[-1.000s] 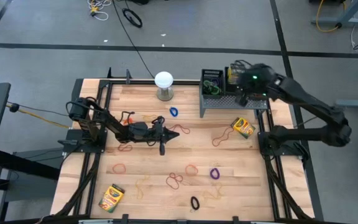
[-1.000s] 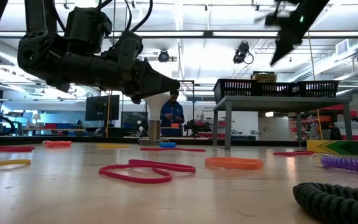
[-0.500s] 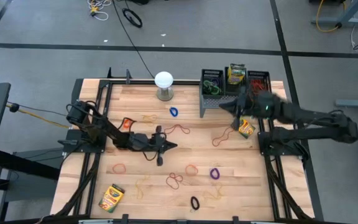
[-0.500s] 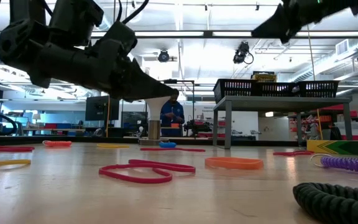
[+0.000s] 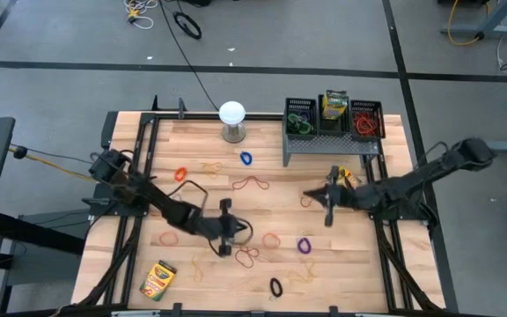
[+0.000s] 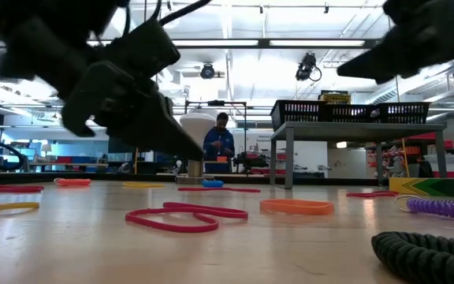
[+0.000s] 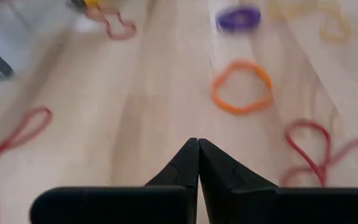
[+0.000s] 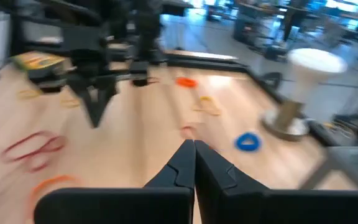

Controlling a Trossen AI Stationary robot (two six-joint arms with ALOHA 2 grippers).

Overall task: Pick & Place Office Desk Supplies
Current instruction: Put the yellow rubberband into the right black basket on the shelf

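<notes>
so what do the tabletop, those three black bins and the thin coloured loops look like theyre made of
The pale plank tabletop looks like light wood with a smooth, slightly glossy finish; grain lines and seams show. The three small black mesh bins look like wire or metal mesh, though plastic is possible; the walls are see-through lattice. The thin coloured loops, such as the orange one, look like matte rubber, lying limp and bent.

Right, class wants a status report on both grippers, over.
Left gripper shut, empty, over the loose bands. Right gripper shut, empty, mid-table. Orange band ahead, unobstructed.
</notes>
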